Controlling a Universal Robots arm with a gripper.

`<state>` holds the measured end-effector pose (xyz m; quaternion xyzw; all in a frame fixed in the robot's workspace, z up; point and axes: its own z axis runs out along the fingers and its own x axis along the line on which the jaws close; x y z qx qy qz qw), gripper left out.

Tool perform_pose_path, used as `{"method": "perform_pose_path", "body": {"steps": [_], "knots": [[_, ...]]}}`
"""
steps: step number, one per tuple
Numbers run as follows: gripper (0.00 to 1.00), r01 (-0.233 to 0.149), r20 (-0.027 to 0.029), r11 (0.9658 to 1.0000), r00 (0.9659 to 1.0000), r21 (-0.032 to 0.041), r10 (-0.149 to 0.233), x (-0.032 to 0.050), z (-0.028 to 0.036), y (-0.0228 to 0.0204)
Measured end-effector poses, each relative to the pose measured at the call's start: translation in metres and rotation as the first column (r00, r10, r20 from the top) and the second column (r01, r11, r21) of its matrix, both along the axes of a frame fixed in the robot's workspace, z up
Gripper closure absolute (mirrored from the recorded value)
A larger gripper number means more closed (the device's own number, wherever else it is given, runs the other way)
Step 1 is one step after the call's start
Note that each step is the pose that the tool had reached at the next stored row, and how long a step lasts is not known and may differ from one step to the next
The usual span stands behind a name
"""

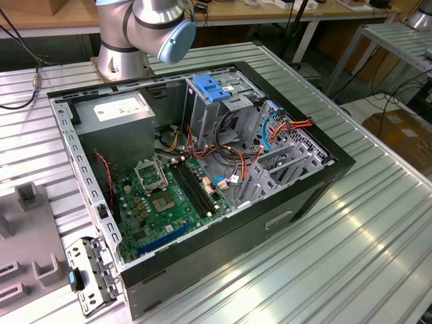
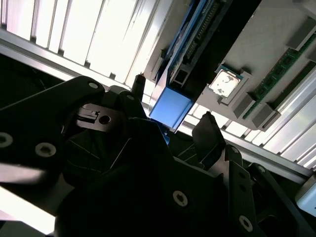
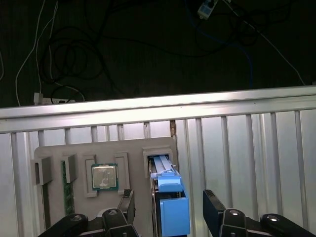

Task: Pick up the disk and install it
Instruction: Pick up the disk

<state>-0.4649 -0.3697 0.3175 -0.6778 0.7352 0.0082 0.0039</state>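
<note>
- Over the grey holder tray (image 3: 54,152), the tool (image 3: 168,196) hangs with its fingers (image 3: 212,207) spread apart. There's one on each side of the disk (image 3: 173,215), and neither is touching it as far as I can tell, so nothing is gripped.
- In the second wrist view it's the same story: the tool (image 2: 173,97) straddles the blue end of the disk (image 2: 170,106) with a gap on both sides.
- My read is that this is the pick-up step, lined up but not grabbed. The install part hasn't been started.
- A clean grab here calls for an even squeeze on the two blue rails and a straight pull out. The slot looks snug, and I'd guess any tilt would jam it.
- The disk itself has a dark-grey metal body framed by bright blue plastic rails, with a blue tab on the end facing the tool. It looks to stand on edge in its slot in the tray.
- Next pocket over holds a processor chip (image 3: 104,177), and a memory stick (image 3: 65,185) sits further along. The tray sits on the ribbed metal tabletop (image 3: 247,148).
- In the exterior view the open computer case (image 1: 223,243) sits on the tabletop, presumably where the disk goes.
</note>
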Motion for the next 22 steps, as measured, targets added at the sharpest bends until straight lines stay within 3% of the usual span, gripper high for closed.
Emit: {"method": "perform_pose_path", "body": {"steps": [14,19,22], "knots": [[0.34,-0.002,0.0006,1.0000,1.0000,0.0000,0.002,0.0000,-0.0003,0.0000],[0.34,-0.015,0.0152,0.9999,0.9998,-0.0001,0.015,0.0001,-0.0053,0.0000],[0.34,-0.020,0.0166,0.9998,0.9997,-0.0002,0.020,-0.0001,-0.0108,0.0000]]}}
